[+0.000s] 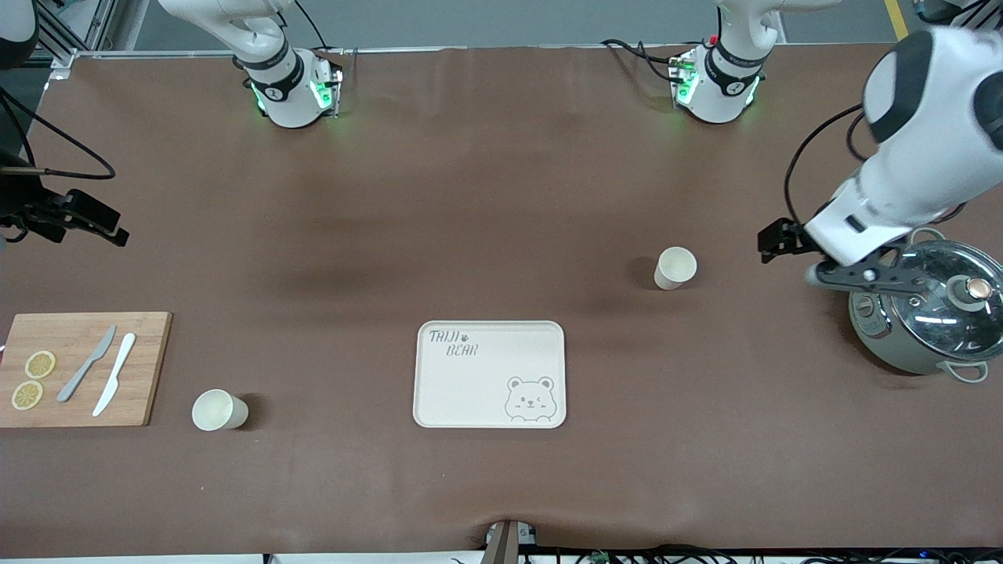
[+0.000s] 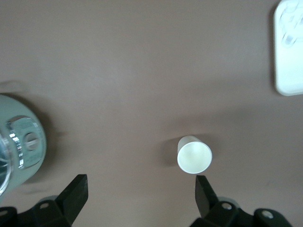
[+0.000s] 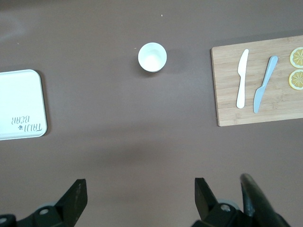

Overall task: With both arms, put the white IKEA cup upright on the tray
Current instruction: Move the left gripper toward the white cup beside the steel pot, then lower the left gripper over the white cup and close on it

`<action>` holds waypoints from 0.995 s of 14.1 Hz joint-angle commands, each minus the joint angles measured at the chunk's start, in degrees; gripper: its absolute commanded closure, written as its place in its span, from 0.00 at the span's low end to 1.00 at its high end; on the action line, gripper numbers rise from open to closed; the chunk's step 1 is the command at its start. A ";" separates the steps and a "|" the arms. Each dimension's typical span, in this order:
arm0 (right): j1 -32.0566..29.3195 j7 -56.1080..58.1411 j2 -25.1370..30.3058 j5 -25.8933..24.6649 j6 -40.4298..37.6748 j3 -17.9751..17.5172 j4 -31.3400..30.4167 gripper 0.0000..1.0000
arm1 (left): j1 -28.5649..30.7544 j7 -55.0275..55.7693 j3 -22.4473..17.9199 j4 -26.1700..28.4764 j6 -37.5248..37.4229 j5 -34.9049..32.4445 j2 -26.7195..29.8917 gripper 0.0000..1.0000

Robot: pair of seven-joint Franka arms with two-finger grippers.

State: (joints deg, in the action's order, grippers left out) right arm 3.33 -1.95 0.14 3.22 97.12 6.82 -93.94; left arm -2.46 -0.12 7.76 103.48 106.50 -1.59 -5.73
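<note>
My left claw (image 2: 140,187) hangs spread over the desk (image 1: 501,235) beside the pot (image 1: 928,313); my right claw (image 3: 139,198), also spread, waits. Nearest cup (image 1: 675,268) stands upright near the tray (image 1: 490,374), light, thin-walled; I'd pinch its rim gently.

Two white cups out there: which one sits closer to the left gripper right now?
The cup toward the left arm's end of the table, beside the left gripper and the pot. The other cup stands by the cutting board.

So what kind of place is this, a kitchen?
Probably a robot lab dressed up like a kitchen. Two robot arm bases are bolted to a brown table, with a pot, a cutting board and a bear tray laid out.
</note>
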 commanded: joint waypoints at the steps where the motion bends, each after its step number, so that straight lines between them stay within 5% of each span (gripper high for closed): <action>1: 0.98 -1.21 0.83 -1.02 -0.09 0.30 0.08 0.00 | 0.53 -3.04 0.59 14.94 11.92 -0.34 2.56 0.00; 3: 1.16 -1.30 0.83 -1.02 -0.09 0.30 0.08 0.00 | 0.53 -3.05 0.59 22.96 21.86 1.14 3.26 0.00; 8: 1.07 -1.30 0.83 -1.02 -0.18 0.30 -0.01 0.00 | 0.53 -3.05 1.91 34.83 30.06 1.32 8.71 0.00; 14: 1.16 -1.30 0.83 -1.02 -0.09 0.30 -0.01 0.00 | 0.53 -2.34 2.00 41.53 37.18 2.03 9.60 0.00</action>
State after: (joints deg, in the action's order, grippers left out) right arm 3.50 -1.95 0.13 3.22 97.17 6.76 -93.85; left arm -2.47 -2.13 9.21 141.88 139.97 -0.88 2.23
